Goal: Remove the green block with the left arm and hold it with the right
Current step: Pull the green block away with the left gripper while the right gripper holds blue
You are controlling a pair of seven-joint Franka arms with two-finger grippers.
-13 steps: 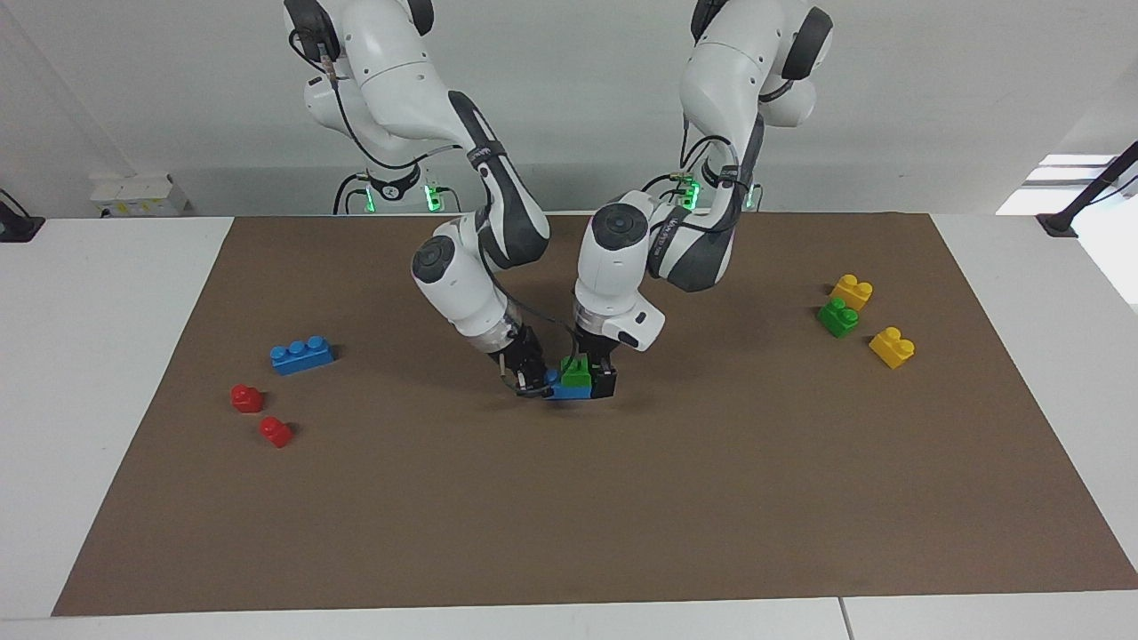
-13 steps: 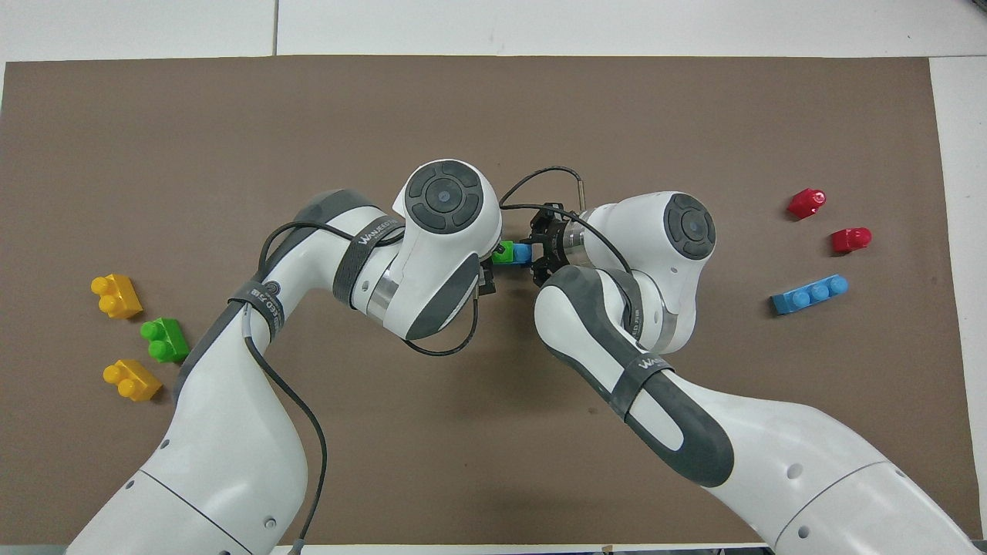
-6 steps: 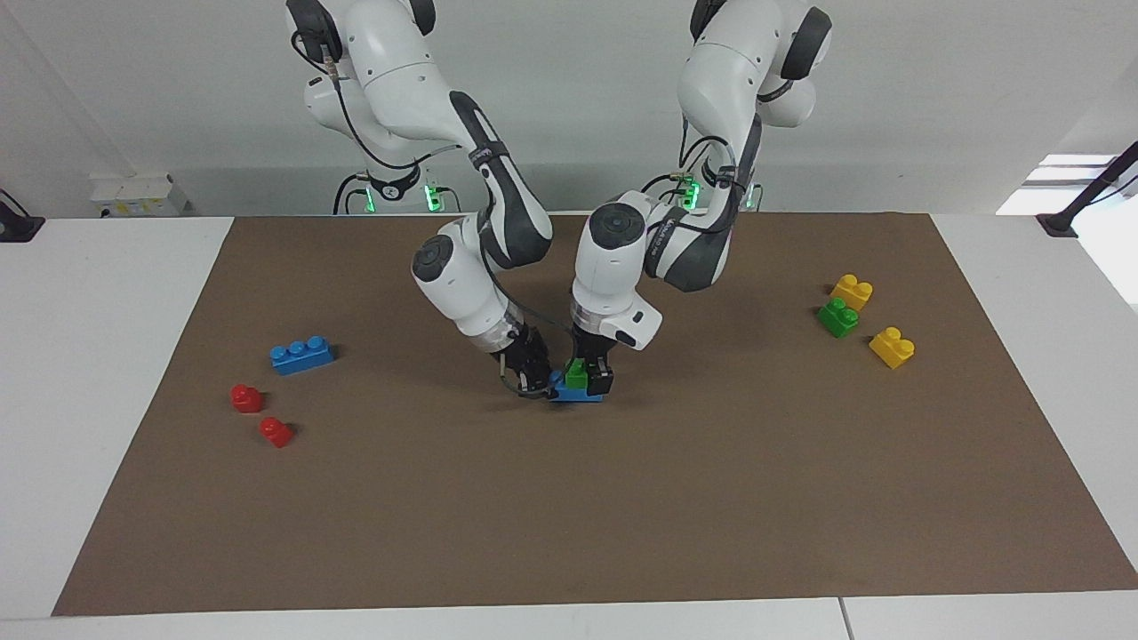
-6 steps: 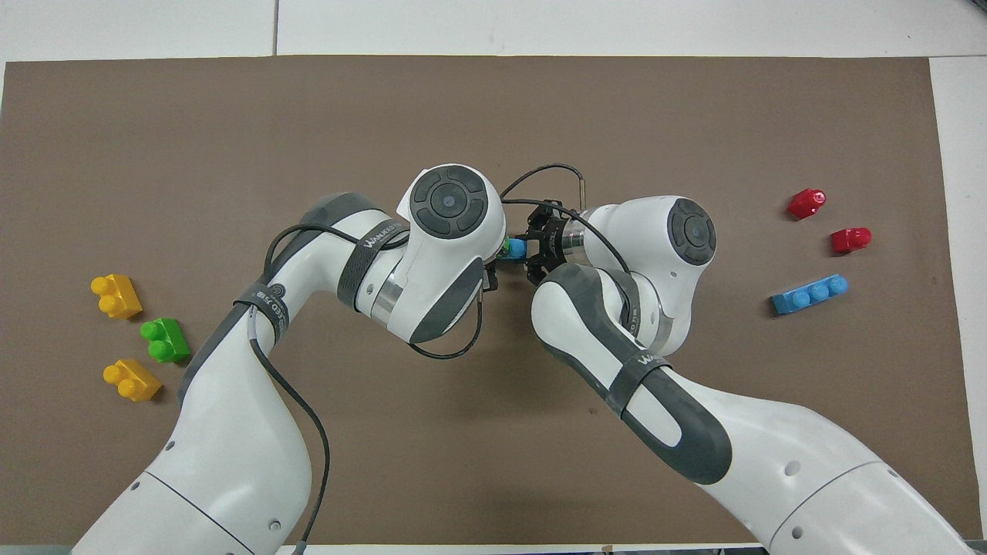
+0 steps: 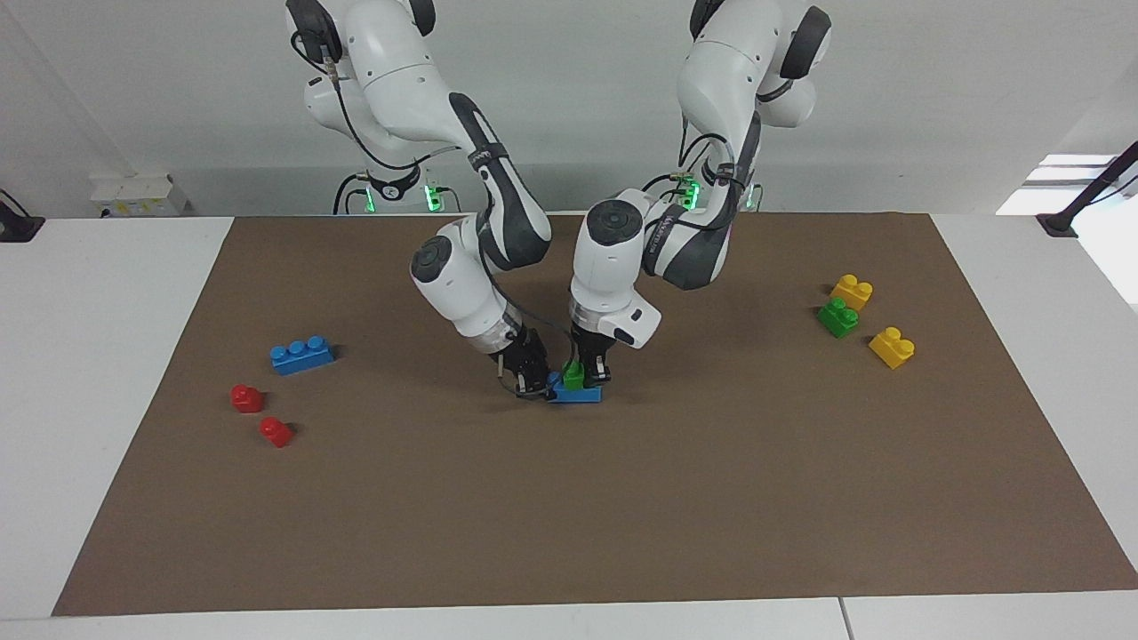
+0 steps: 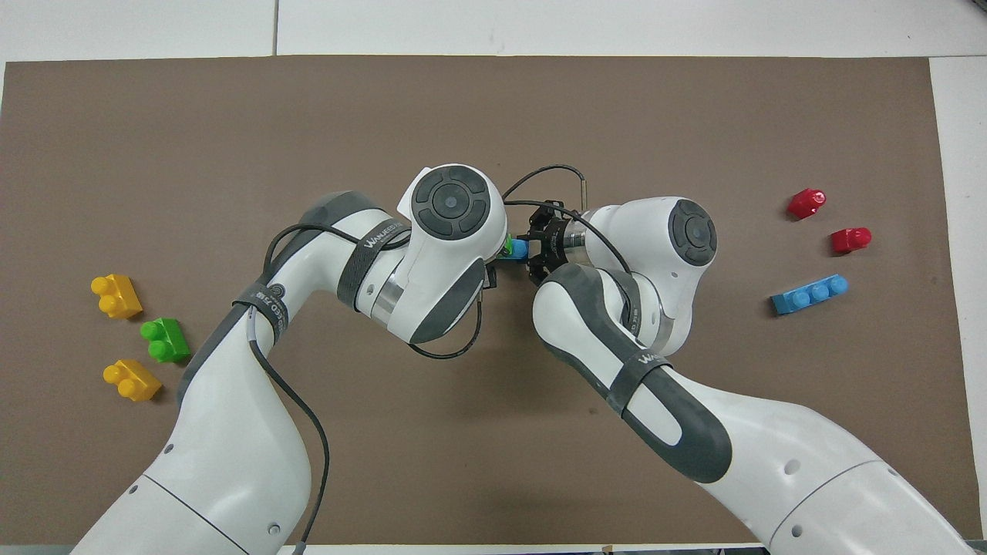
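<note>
The green block [image 5: 573,377] is stuck on top of a blue brick [image 5: 580,395] in the middle of the brown mat. My left gripper [image 5: 587,372] comes straight down and is shut on the green block. From the side, my right gripper [image 5: 536,380] is shut on the blue brick's end toward the right arm. In the overhead view only a sliver of the green block [image 6: 508,245] and a blue stud [image 6: 520,248] show between the two wrists. There the left wrist hides the left gripper, while the right gripper [image 6: 536,250] shows at the blue brick.
A second green brick [image 5: 837,316] lies between two yellow bricks [image 5: 852,291] [image 5: 892,347] toward the left arm's end. A loose blue three-stud brick [image 5: 302,355] and two red pieces [image 5: 246,397] [image 5: 276,431] lie toward the right arm's end.
My left gripper went from open around the green block to shut on it and settled slightly lower. The right gripper kept its hold on the blue brick.
</note>
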